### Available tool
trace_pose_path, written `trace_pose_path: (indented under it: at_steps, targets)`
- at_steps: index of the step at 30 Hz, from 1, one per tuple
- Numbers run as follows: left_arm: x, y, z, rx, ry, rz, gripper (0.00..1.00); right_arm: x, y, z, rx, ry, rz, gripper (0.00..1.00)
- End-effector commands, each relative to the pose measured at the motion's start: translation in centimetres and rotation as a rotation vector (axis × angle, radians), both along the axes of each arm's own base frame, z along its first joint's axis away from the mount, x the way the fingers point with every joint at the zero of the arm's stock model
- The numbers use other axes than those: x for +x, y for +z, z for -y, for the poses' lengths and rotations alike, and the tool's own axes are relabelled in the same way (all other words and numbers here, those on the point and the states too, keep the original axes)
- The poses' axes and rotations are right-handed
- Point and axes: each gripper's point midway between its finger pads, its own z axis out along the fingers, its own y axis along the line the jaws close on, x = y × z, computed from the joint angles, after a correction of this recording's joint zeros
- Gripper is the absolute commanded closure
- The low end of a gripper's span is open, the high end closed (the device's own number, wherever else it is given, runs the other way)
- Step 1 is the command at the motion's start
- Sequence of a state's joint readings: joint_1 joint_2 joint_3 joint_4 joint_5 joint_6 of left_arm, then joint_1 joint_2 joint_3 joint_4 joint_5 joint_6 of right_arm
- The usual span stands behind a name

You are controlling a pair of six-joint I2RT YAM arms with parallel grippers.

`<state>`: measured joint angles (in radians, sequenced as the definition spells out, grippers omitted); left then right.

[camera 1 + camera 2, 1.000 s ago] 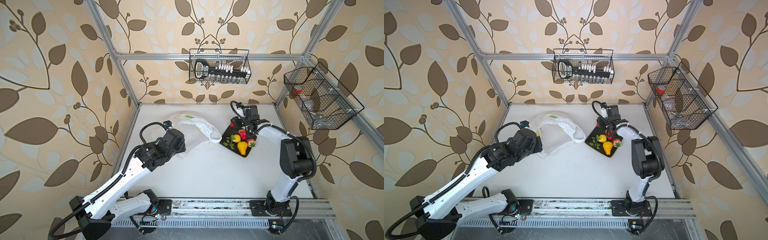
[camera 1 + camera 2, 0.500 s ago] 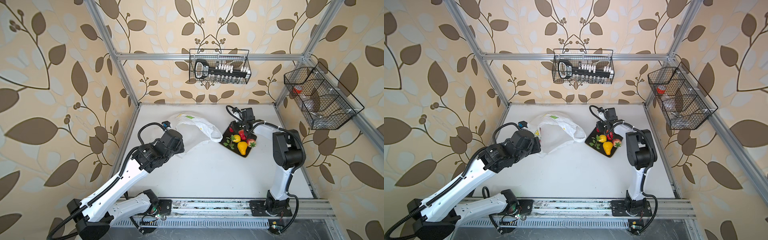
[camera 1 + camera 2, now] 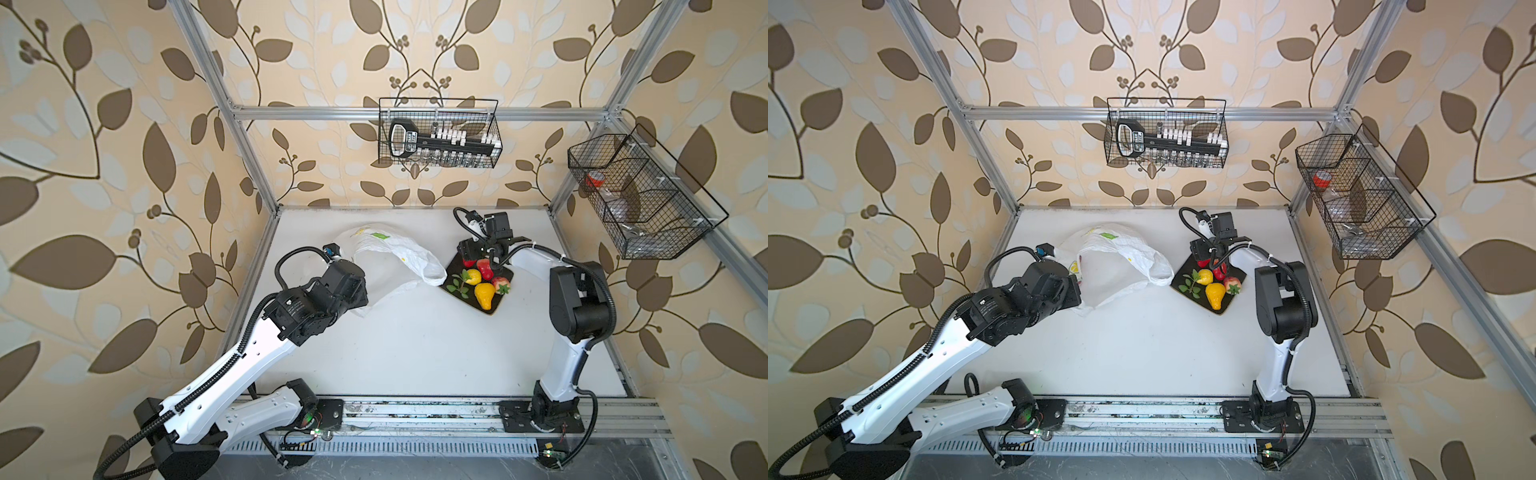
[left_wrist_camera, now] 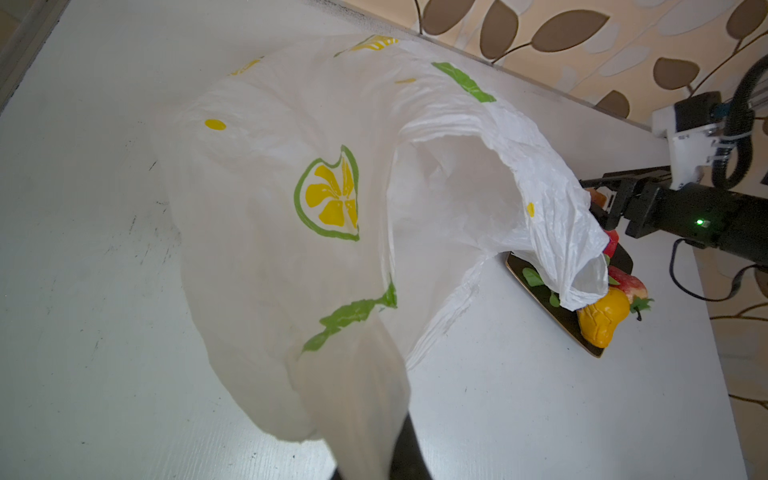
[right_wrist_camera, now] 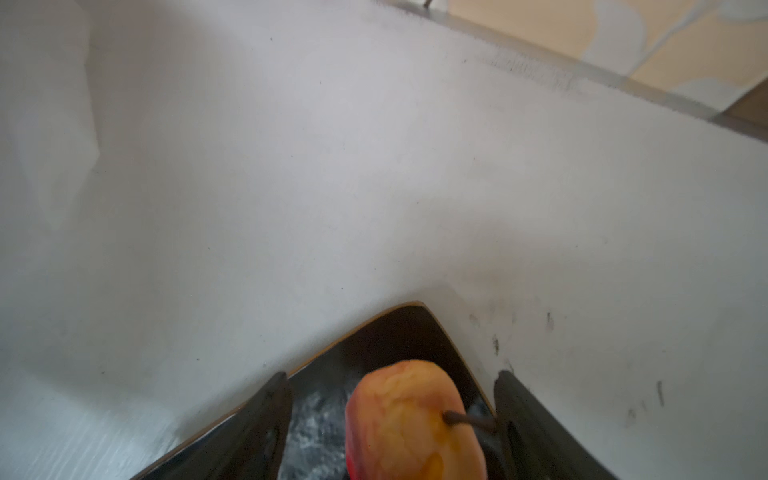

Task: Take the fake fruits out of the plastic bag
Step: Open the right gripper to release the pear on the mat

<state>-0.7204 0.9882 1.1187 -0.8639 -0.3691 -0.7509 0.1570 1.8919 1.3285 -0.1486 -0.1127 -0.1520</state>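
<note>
The plastic bag (image 3: 390, 257) (image 3: 1113, 266) lies crumpled at the back left of the white table, its mouth toward the tray. My left gripper (image 4: 374, 457) is shut on a gathered fold of the bag (image 4: 291, 187). Fake fruits lie on the dark tray (image 3: 493, 311): a lemon (image 3: 473, 276), a pear (image 3: 485, 295), and red fruits (image 3: 484, 268). My right gripper (image 3: 471, 255) (image 5: 391, 377) stands open over the tray's far corner. A peach (image 5: 411, 419) sits between its fingers (image 5: 270, 415), clear of both pads; only its stem reaches one finger.
A wire basket (image 3: 438, 133) with tools hangs on the back wall. Another wire basket (image 3: 640, 195) hangs on the right wall. Green leaves (image 3: 457, 284) lie on the tray beside the lemon. The bag's loose handle (image 3: 432, 274) reaches the tray's edge.
My right gripper has opened and let go of the peach over the tray's far corner, and its arm has folded up more. The left gripper keeps its hold on the bag.
</note>
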Motion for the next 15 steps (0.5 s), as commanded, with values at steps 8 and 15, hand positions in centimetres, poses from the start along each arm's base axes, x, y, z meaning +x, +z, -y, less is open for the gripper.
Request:
trace_pose_path:
  at_steps: [8,15]
  targets:
    - [-0.5,-0.4,-0.3,-0.002,0.000,-0.003,1.00,-5.0,14.9,-1.7,0.164,0.030,0.225,0.22]
    - [-0.6,-0.8,-0.3,0.001,-0.004,-0.016,1.00,-10.6,17.2,-2.9,0.290,0.059,0.210,0.27]
